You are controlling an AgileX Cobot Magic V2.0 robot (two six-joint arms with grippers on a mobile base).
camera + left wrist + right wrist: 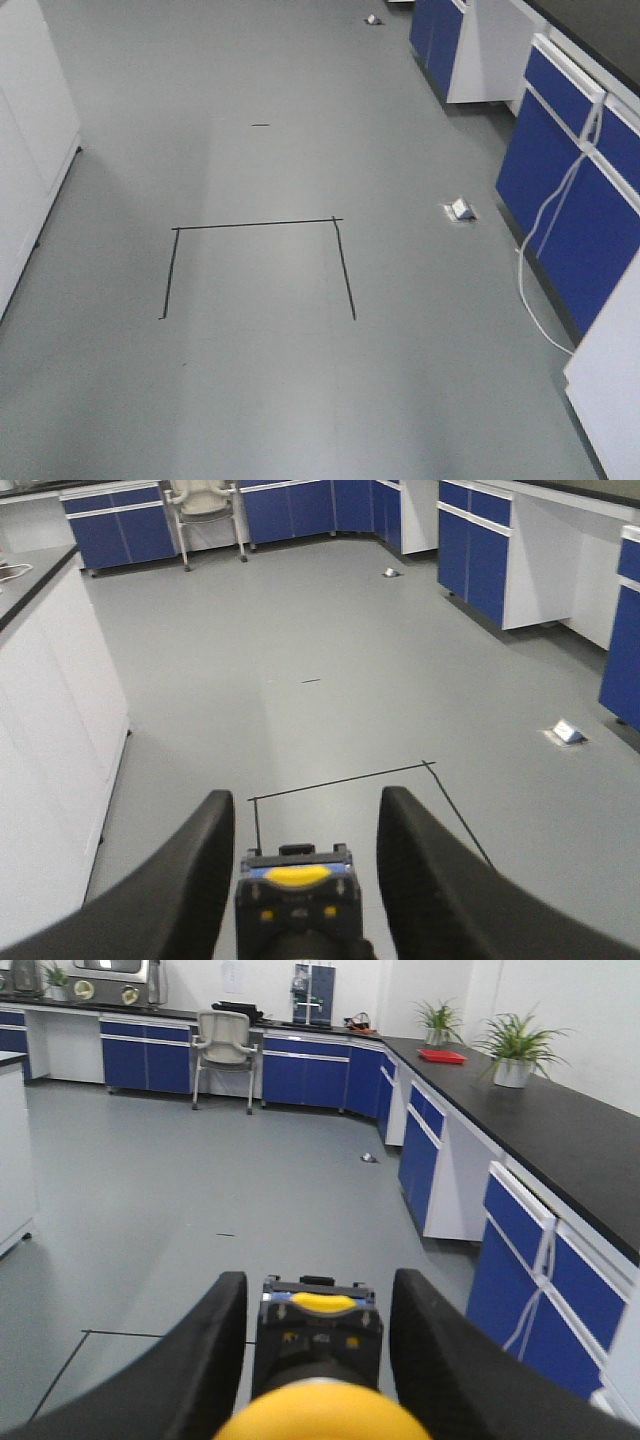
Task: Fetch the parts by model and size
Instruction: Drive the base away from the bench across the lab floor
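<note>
both grippers [300, 850] [318, 1330] level, jaws parted

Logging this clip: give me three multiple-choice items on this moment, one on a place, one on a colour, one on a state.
1. Where does the red tray lie?
A. on the floor
B. on the black countertop
C. on the chair

2. What colour are the cabinet doors?
A. green
B. blue
C. yellow

3. How is the black tape outline on the floor?
A. closed on all four sides
B. peeled up into a heap
C. three-sided, open on the side nearest the camera

Key: 1 B, the red tray rests on the black countertop near the potted plants. 2 B, the cabinet doors are blue in every view. 3 C, the black tape outline has a far line and two side lines only.
</note>
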